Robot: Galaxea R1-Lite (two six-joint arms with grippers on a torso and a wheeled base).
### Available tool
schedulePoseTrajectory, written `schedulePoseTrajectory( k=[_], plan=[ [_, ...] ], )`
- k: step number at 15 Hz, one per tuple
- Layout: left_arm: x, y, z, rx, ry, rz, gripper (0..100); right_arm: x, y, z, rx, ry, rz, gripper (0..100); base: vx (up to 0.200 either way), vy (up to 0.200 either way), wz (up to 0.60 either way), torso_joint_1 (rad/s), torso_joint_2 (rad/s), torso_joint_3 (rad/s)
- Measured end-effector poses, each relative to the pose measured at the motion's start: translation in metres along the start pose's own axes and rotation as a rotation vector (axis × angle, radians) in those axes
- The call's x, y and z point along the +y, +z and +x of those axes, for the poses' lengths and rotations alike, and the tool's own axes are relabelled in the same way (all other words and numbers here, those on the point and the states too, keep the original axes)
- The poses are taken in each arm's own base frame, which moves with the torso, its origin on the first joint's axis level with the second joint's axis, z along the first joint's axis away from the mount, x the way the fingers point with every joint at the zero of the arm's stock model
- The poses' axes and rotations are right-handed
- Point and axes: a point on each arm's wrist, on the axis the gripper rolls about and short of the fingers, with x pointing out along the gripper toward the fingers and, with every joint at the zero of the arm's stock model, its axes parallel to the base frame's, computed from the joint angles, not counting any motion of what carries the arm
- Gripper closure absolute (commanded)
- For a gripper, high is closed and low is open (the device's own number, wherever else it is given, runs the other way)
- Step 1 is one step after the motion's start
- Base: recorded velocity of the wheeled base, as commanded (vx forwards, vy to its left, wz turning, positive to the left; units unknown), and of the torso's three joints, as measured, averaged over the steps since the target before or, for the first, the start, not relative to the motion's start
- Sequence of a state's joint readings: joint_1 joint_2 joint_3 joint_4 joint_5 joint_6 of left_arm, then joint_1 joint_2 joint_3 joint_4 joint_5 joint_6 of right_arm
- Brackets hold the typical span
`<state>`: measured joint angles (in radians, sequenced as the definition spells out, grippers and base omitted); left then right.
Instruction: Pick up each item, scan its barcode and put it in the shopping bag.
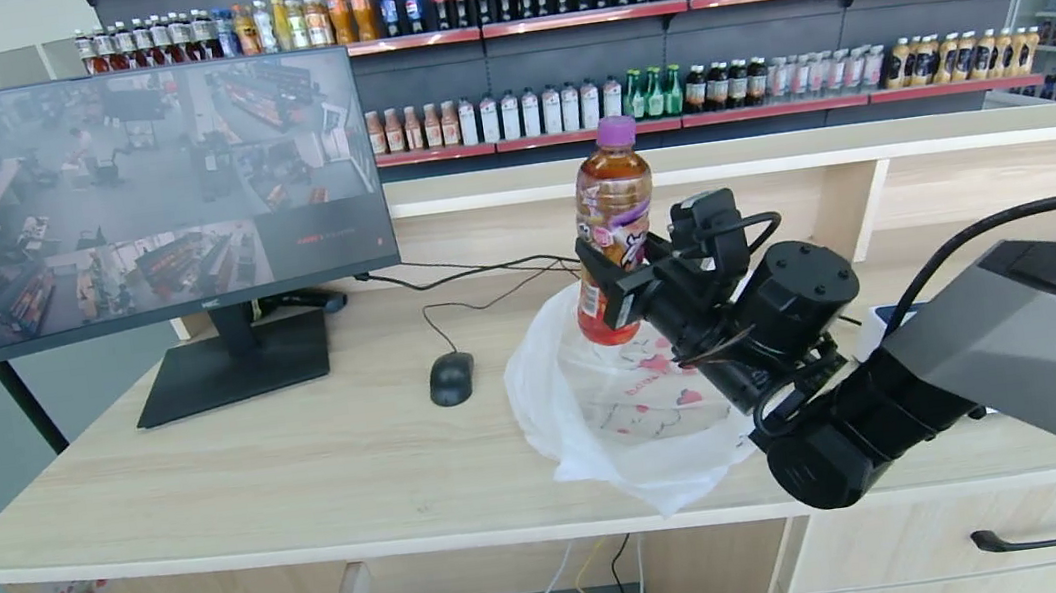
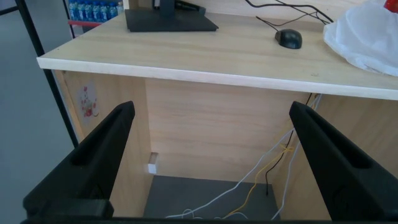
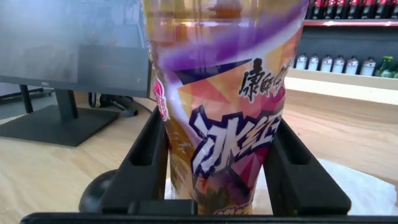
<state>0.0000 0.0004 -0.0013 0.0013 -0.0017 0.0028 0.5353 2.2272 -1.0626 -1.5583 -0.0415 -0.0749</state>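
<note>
An amber drink bottle (image 1: 613,226) with a purple cap and a colourful label stands upright in the air above the white plastic shopping bag (image 1: 617,406). My right gripper (image 1: 614,278) is shut on the bottle's lower half; in the right wrist view its black fingers (image 3: 144,163) press both sides of the bottle (image 3: 227,106). The bag lies crumpled and open on the wooden counter (image 1: 307,465), directly under the bottle. My left gripper (image 2: 208,162) hangs open and empty below the counter's front edge (image 2: 205,71), with a corner of the bag (image 2: 367,37) visible above.
A monitor (image 1: 135,199) on a black stand occupies the counter's left side. A black mouse (image 1: 450,379) with its cable lies just left of the bag. A raised wooden ledge (image 1: 773,156) runs behind, with drink shelves beyond. Cables hang under the counter (image 2: 261,180).
</note>
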Motion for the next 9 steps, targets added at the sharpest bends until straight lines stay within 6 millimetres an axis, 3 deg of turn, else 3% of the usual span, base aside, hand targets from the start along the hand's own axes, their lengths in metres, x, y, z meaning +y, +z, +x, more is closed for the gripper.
schedulePoseTrajectory(
  k=[9],
  plan=[
    [0.000,0.000,0.000,0.000,0.000,0.000,0,-0.008,-0.037,0.002,0.051,0.004,-0.016,100,0.000,0.000,0.00,0.000,0.00,0.000]
  ],
)
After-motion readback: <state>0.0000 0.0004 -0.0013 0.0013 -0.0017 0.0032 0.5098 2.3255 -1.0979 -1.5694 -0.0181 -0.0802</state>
